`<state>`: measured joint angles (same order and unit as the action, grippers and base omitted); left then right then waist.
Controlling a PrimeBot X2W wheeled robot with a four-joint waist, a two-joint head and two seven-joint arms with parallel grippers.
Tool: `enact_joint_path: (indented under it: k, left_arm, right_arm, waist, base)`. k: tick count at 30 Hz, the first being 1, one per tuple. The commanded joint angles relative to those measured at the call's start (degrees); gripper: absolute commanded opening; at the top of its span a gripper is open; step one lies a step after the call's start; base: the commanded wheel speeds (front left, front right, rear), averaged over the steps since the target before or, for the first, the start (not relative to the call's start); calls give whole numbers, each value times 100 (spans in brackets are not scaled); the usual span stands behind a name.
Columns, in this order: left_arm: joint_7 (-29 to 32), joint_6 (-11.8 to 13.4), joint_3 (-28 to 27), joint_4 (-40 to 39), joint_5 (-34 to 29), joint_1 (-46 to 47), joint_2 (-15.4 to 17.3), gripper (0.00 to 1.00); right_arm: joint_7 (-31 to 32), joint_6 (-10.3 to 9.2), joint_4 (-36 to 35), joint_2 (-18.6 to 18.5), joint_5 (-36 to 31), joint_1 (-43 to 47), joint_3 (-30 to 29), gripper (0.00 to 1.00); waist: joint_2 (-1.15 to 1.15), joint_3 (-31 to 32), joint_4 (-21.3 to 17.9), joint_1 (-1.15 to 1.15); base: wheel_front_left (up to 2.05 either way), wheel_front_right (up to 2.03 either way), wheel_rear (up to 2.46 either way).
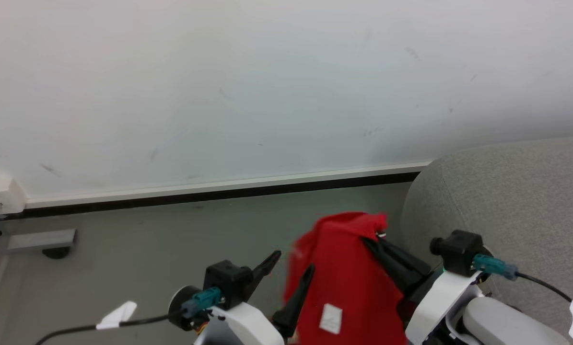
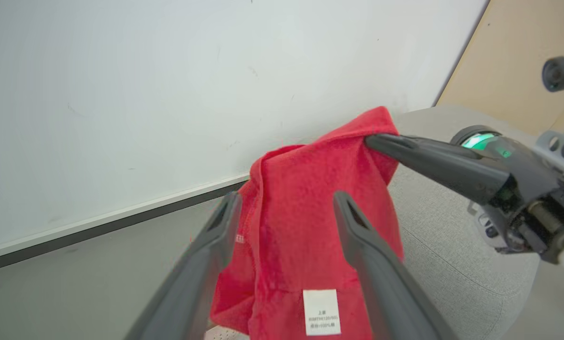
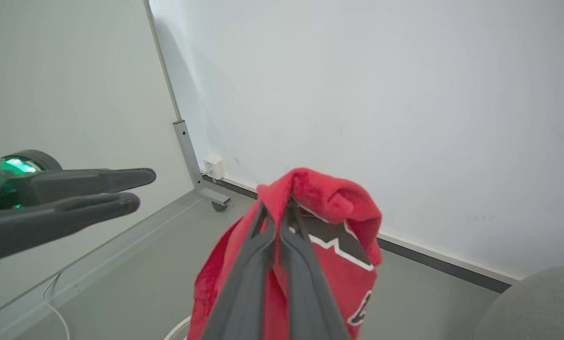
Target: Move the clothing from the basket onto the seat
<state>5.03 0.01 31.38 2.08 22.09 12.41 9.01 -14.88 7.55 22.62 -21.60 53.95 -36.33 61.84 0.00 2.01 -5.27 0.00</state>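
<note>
Head view: clothing [image 1: 348,282] hangs off right gripper [image 1: 371,238], clamped on top fold, just beside seat [image 1: 507,201]. Probably lined up for swing over.
Left wrist view: left gripper [image 2: 287,198] spread wide, gripping nothing.
Right wrist view: jaws pinched tight on fold, rest dangling free.

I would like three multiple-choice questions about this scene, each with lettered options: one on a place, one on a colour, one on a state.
1. In the head view, where is the seat relative to the clothing?
A. to its left
B. to its right
C. above it

2. What colour is the label on the clothing?
A. white
B. yellow
C. blue

3. How is the left gripper?
A. shut on the clothing
B. open
C. shut on nothing

Answers:
1 B, the grey seat lies on the robot's right of the red fabric.
2 A, the small label is white with dark print.
3 B, its fingers stand apart, while the right gripper pinches the clothing.
</note>
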Motion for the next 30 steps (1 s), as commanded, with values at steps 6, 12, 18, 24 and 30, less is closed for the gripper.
enact_joint_path:
  k: [6,12,18,24,30]
  left_arm:
    - [-338,-38,79,246,-147,-115,28,100]
    - [-528,-98,167,426,-171,-130,5,100]
    - [-675,-125,228,560,-179,-128,-20,100]
    - [-735,-111,257,577,-159,-87,-23,100]
    - [-765,-118,278,523,-143,18,-24,100]
  right_arm:
    - [-24,-12,-188,-162,-250,185,-529,0]
    - [-25,-12,-366,-294,-392,299,-898,0]
    - [-25,-12,-505,-349,-533,360,-1109,0]
    - [-25,-12,-596,-377,-651,314,-1253,0]
    - [-26,-12,-741,-441,-702,287,-1400,0]
  waist:
    - [0,-11,-52,0]
    - [0,-33,-113,0]
    - [0,-51,-237,0]
    - [0,-103,-564,0]
    - [0,-222,-1133,0]
  base:
    - [0,0,0]
    - [0,0,0]
    - [0,0,0]
    - [0,0,0]
    - [0,0,0]
